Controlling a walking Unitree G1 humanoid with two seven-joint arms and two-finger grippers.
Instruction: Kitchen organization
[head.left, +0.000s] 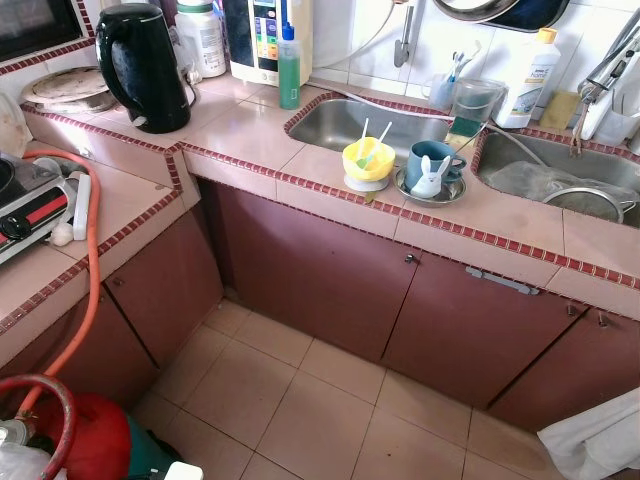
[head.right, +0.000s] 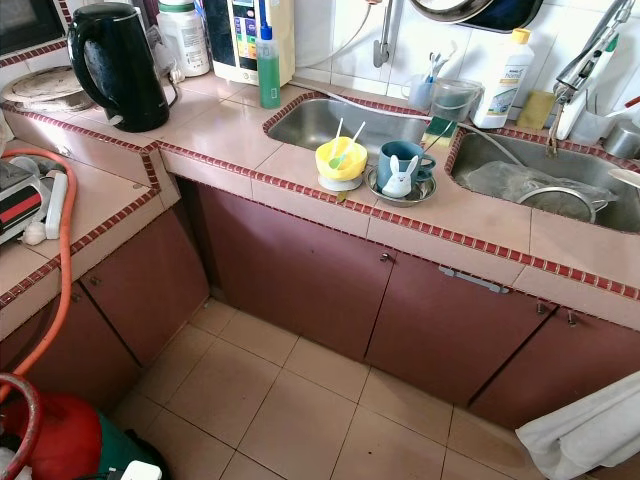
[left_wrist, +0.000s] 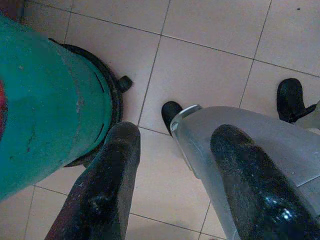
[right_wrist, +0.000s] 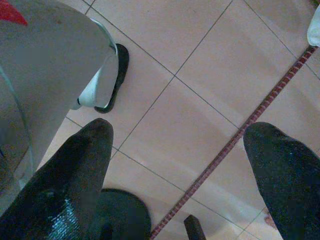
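Both idle, pointing at the floor: left gripper (left_wrist: 172, 185) spread wide, empty; right gripper (right_wrist: 182, 172) likewise. Centre frame, on the tabletop (head.left: 250, 130): yellow bowl (head.left: 367, 160), then blue mug (head.left: 432, 160). Best to step close and square up before reaching.

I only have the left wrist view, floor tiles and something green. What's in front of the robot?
Observer: A tiled kitchen counter with two sinks; a yellow bowl and a blue mug stand in front of them.
Operator: Anything in the mug's dish?
Observer: A white rabbit figure leans on the mug, in a metal dish.
Operator: Is the right pincer busy?
Observer: No, the right pincer hangs open over floor tiles, holding nothing.
Operator: What's at far left?
Observer: A black kettle on the counter.
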